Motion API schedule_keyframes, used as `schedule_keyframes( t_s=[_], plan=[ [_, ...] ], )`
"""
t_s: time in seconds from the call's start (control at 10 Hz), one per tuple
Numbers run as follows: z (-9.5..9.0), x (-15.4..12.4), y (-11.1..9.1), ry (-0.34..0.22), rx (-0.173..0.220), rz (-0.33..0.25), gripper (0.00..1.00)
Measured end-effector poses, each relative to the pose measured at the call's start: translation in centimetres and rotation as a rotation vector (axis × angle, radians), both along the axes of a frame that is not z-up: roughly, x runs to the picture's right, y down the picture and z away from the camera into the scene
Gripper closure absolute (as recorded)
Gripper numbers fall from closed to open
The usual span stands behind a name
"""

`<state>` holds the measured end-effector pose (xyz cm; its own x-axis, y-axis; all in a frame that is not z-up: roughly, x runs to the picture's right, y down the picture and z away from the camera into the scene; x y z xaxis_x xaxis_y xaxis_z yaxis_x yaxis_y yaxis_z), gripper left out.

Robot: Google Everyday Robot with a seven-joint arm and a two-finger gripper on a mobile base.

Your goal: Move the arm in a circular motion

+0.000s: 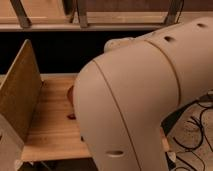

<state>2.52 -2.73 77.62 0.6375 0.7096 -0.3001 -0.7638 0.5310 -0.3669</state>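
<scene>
The arm (145, 95) is a very large smooth cream-white body of thick rounded tube segments with small dark screw holes. It fills the middle and right of the camera view, close in front, and covers most of the wooden table (47, 125). A pale rounded part of it (120, 44) shows behind its upper edge. The gripper is not in view. Only a sliver of the orange bowl (70, 95) shows at the arm's left edge, and the tip of a dark red-brown thing below it; the other things on the table are hidden behind the arm.
An upright wooden panel (20, 90) stands along the table's left side. A railing with metal posts (80, 15) runs along the back. Dark cables (197, 145) lie on the floor at lower right.
</scene>
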Motion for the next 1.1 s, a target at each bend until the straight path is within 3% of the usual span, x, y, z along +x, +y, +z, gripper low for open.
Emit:
schedule_keyframes(
  t_s=[0.3,0.6,0.8,1.1],
  plan=[
    [-1.2,-6.6,2.7,-0.124,-0.039,-0.138,0.20],
    [-3.7,-10.2,6.3,-0.189,-0.044,-0.269,0.20],
    [-5.1,-10.0,7.9,-0.183,-0.038,-0.288,0.20],
    [-7.5,-5.7,8.4,-0.115,0.017,-0.199,0.20]
  ],
)
